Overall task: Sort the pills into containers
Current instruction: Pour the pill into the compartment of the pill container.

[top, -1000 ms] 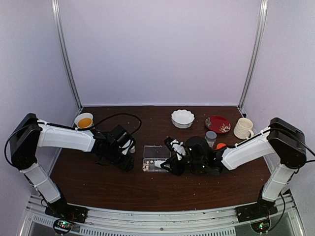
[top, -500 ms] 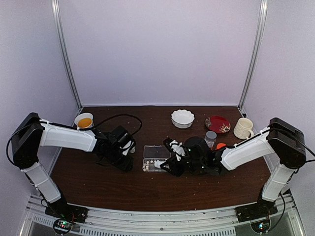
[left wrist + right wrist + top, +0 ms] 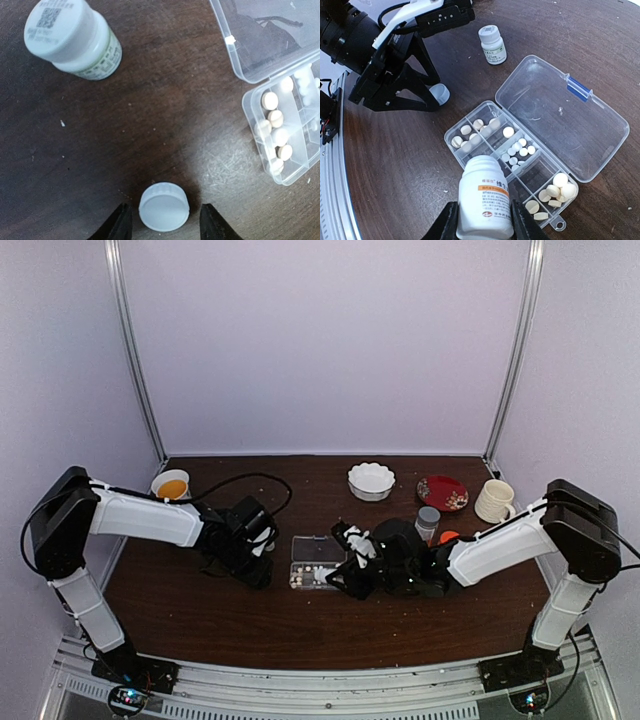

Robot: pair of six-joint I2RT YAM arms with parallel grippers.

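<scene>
- Mostly, the pills point(image 3: 517, 148) lie in compartments of the open organizer box point(image 3: 555, 115). They look tiny, hard and light, so they would likely roll, and pouring suits them better than pinching.
- Right gripper point(image 3: 484, 222) clamps a white bottle point(image 3: 485, 192) by its sides, over the box.
- Left gripper point(image 3: 165, 222) stands released astride a loose cap point(image 3: 164, 206), left of the box.

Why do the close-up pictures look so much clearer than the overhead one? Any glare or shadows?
Top view: evenly lit but coarse, the pill box a small blur, its contents unreadable. Left wrist view: sharp, with a dark shadow around the white cap between the fingers. Right wrist view: pills crisp, pale reflections on the open clear lid, the held bottle looming large in front.
</scene>
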